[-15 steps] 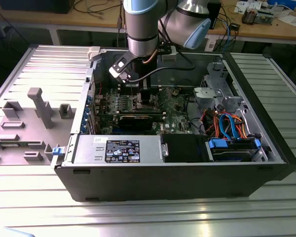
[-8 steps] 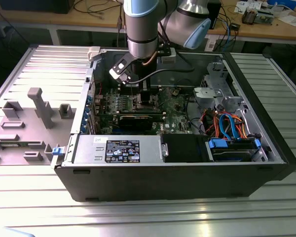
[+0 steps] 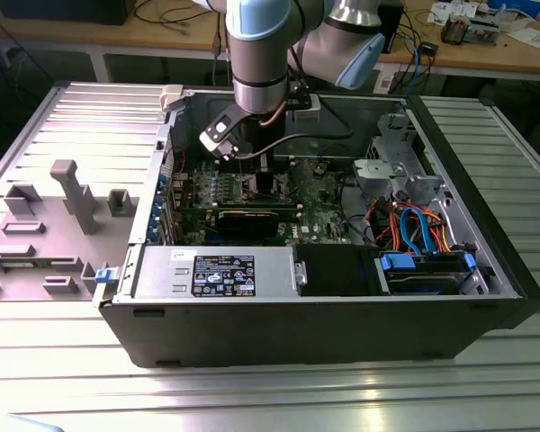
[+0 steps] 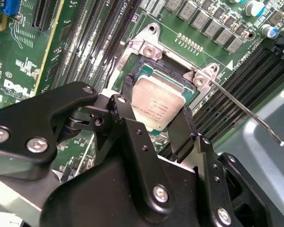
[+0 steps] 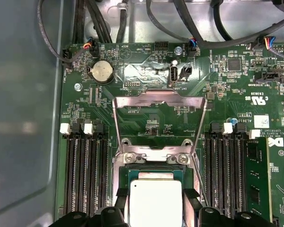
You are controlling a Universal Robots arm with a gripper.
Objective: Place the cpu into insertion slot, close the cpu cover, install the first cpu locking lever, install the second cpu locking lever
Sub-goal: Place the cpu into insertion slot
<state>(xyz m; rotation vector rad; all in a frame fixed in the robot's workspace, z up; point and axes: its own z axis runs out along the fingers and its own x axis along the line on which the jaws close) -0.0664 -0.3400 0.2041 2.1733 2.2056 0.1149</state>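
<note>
The cpu (image 4: 158,106) is a small silver-grey square. It sits between the black fingertips (image 4: 128,81) of my gripper (image 4: 156,98), directly over the insertion slot (image 4: 143,47) on the green board. In the first wrist view the cpu (image 5: 154,201) lies within the slot's silvery rim (image 5: 156,157), with my gripper (image 5: 155,196) shut on its two opposite edges. Whether it is fully seated I cannot tell. The cpu cover (image 5: 158,96) stands swung open behind the slot. A thin locking lever (image 4: 246,111) sticks out free to one side. In the exterior view my gripper (image 3: 259,180) reaches down into the open computer case (image 3: 486,270).
Long black memory slots (image 5: 83,175) flank the socket on both sides. A coin battery (image 5: 101,72) and cable plugs lie beyond the cover. The case holds a graphics card (image 3: 252,216), a power supply (image 3: 216,270) and a drive bay with coloured cables (image 3: 414,225).
</note>
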